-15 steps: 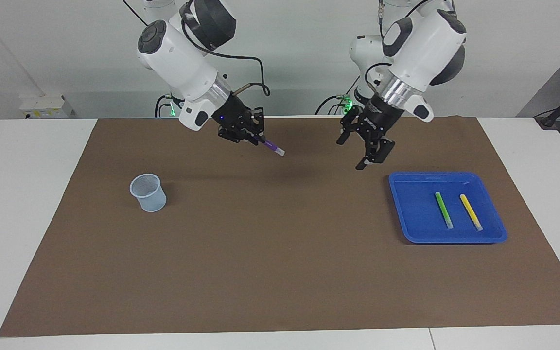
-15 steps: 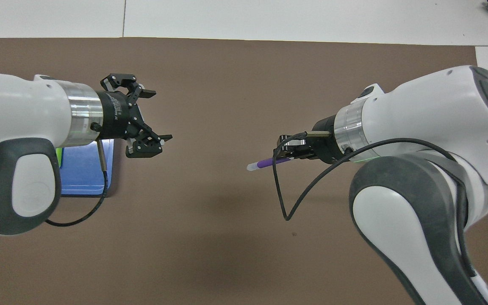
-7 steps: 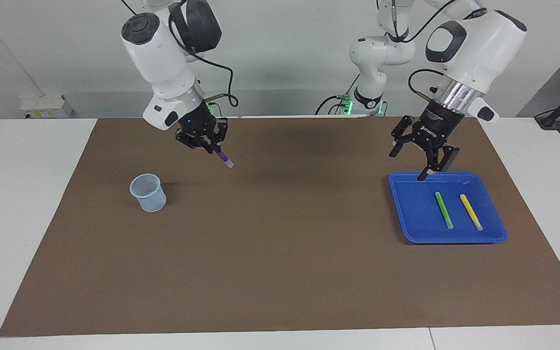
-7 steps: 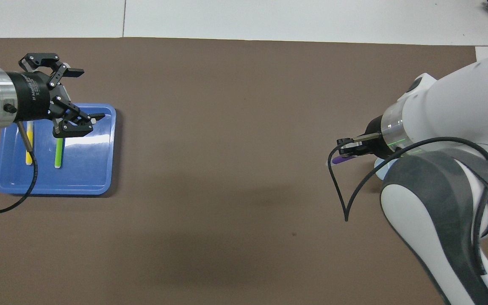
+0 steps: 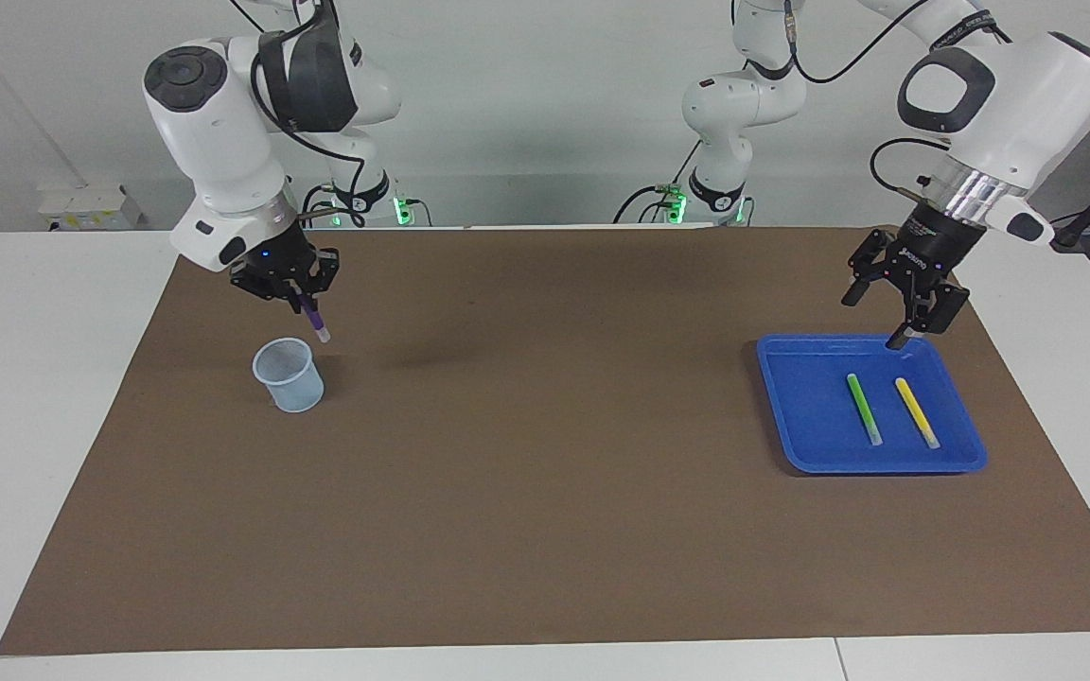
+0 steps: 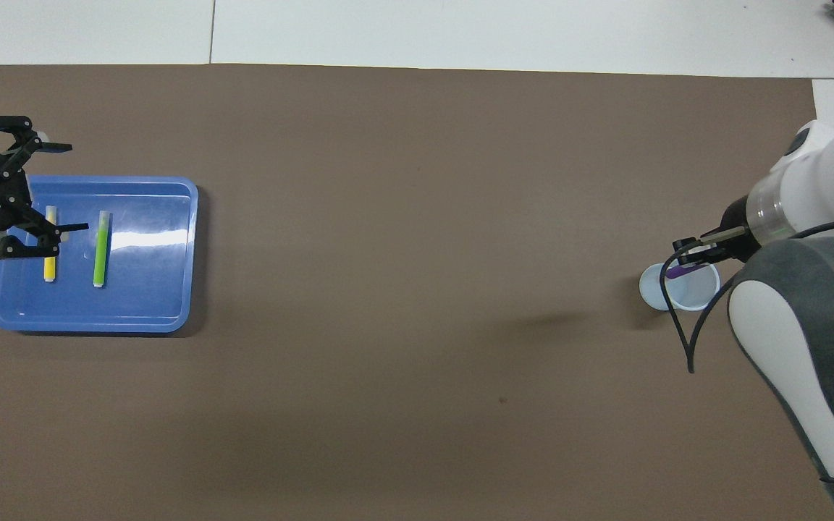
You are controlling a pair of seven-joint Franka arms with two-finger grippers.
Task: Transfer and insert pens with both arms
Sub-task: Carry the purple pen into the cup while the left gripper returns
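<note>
Now the purple pen (image 5: 315,324), a slim, stiff plastic stick, light and smooth enough to slip, hangs cap-down in the right gripper (image 5: 291,295), jaws clenched on its upper barrel, just above the pale cup (image 5: 289,375). The green pen (image 5: 864,409) and yellow pen (image 5: 916,412) lie side by side in the glossy blue tray (image 5: 796,416); mid-barrel looks the surest hold. The left gripper (image 5: 903,307) hovers at the tray's twelve o'clock rim, jaws released, above the brown-matted worktop (image 5: 545,492).

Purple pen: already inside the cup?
No. The purple pen hangs in the right tool just above the cup, its tip clear of the rim.
</note>
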